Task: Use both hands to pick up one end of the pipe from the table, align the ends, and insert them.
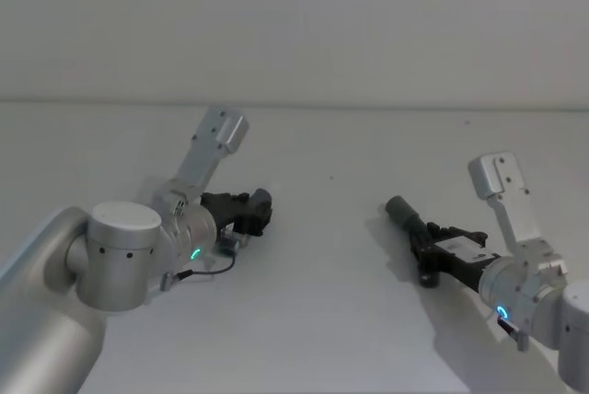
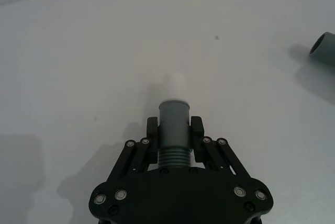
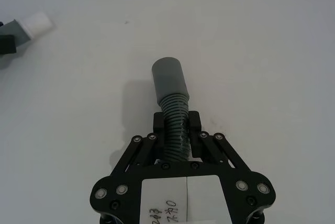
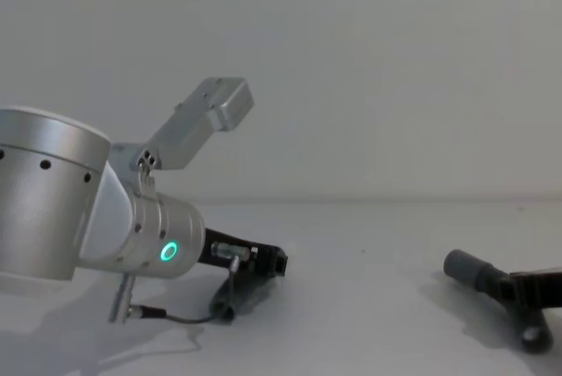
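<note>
- Left wrist (image 4: 53, 191): fat silver cylinder, green ring light (image 4: 168, 251), thin black cable (image 4: 176, 316).
- Left gripper (image 2: 174, 130): black, silver screws.
- Right gripper (image 3: 177, 124): black; white handwritten label (image 3: 186, 199).

Left tool (image 2: 174, 127) clamped, low; right tool (image 3: 177, 122) clamped, seemingly low, aimed inward.

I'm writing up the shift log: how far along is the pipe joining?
Done: the left claw is shut on the short piece, and the right claw on the long piece. In hand: the white tip and the long piece's cuff point roughly toward each other, far apart over the table. Left: lining up the ends and inserting.
</note>
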